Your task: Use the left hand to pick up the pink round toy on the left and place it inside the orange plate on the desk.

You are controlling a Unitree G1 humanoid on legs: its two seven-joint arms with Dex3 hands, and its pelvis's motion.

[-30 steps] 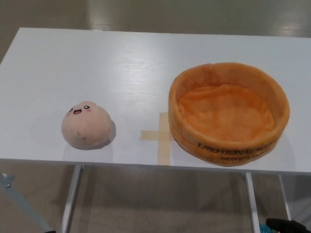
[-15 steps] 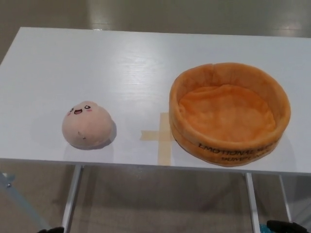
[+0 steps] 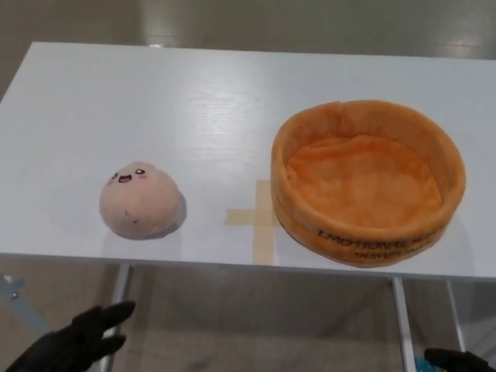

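Observation:
A pink round plush toy (image 3: 139,199) with a small smiling face sits on the left part of the white desk (image 3: 178,101), near the front edge. To its right stands the orange plush plate (image 3: 366,180), round and high-walled, with nothing inside. My left hand (image 3: 74,341) shows at the bottom left, below the desk's front edge, open with fingers spread and well short of the toy. Only a sliver of my right hand (image 3: 456,359) peeks in at the bottom right corner.
A cross of tan tape (image 3: 260,219) is stuck to the desk between the toy and the plate. White desk legs (image 3: 116,310) run down under the front edge, close to my left hand.
My left hand has risen into view at the bottom left, fingers spread. The toy and the plate have not moved.

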